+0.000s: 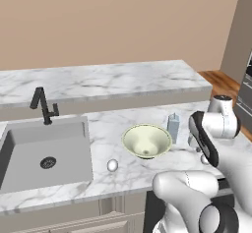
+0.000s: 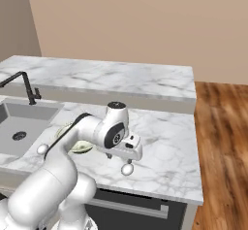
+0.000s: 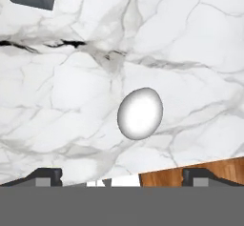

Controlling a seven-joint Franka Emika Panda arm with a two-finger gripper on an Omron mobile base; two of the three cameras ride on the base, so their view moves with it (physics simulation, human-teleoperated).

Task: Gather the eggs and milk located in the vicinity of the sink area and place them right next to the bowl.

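One egg (image 3: 140, 113) lying free on marble counter (image 3: 57, 101), frame centre, above wide-open, empty gripper (image 3: 122, 175) tips.

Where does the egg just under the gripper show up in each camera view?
Left base view: egg at far right, right of the bowl.
Right base view: egg lower middle, near the front edge.
Hand view: egg at centre, ahead of the open fingers.
Shared landmark: the marble counter it lies on.

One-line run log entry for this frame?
gripper: open, above small white egg | egg: resting on marble counter | grasp: none
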